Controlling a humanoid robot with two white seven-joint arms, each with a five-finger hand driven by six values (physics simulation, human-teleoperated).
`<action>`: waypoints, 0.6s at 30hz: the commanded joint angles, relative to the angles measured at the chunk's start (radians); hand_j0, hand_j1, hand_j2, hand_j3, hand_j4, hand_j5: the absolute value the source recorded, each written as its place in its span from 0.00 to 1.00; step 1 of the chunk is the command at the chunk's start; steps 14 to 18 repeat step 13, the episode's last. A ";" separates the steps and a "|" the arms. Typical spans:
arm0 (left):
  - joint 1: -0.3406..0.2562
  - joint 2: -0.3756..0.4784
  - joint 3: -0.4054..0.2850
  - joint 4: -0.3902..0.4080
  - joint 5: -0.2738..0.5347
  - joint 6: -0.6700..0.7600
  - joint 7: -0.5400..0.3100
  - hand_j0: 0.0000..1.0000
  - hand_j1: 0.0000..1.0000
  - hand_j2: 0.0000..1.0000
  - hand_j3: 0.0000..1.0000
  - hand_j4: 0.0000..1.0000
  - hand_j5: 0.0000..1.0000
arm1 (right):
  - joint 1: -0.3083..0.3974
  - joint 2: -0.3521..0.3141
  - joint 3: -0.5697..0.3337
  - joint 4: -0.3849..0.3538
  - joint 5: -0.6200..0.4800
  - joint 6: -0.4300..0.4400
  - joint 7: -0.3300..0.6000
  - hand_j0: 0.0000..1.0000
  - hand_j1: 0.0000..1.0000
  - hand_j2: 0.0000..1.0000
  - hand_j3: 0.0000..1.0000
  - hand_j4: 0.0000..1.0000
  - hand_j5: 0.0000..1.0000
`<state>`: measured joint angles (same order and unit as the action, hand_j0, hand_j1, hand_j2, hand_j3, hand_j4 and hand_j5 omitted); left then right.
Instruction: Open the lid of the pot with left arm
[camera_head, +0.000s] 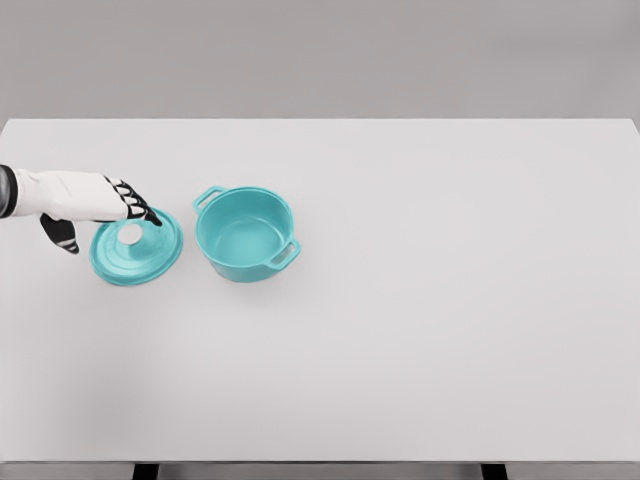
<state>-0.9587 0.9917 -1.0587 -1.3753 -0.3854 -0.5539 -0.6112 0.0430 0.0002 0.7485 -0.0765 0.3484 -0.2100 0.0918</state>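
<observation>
Teal pot (246, 236) stands uncovered on the white table (430, 330), left of the middle, its two handles pointing far-left and near-right. Its teal lid (137, 249) lies flat on the table just beside the pot on the left, a narrow gap between them, with its pale knob in the centre. The left hand (85, 198) comes in from the left edge over the lid's far-left rim; its dark fingers (140, 206) reach toward the knob, loosely spread, thumb hanging apart, and grasp nothing clearly.
</observation>
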 joint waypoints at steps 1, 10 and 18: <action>0.000 0.002 0.029 0.001 0.029 0.003 0.000 1.00 1.00 1.00 1.00 1.00 1.00 | 0.000 0.000 0.000 0.000 0.000 0.000 0.000 1.00 1.00 1.00 1.00 1.00 1.00; 0.017 0.001 0.152 0.228 0.260 0.002 0.000 1.00 1.00 1.00 1.00 1.00 1.00 | 0.000 0.000 0.000 0.000 0.000 0.000 0.000 1.00 1.00 1.00 1.00 1.00 1.00; 0.023 -0.001 0.151 0.248 0.260 0.000 0.000 1.00 1.00 1.00 1.00 1.00 1.00 | 0.000 0.000 0.000 0.000 0.000 0.000 0.000 1.00 1.00 1.00 1.00 1.00 1.00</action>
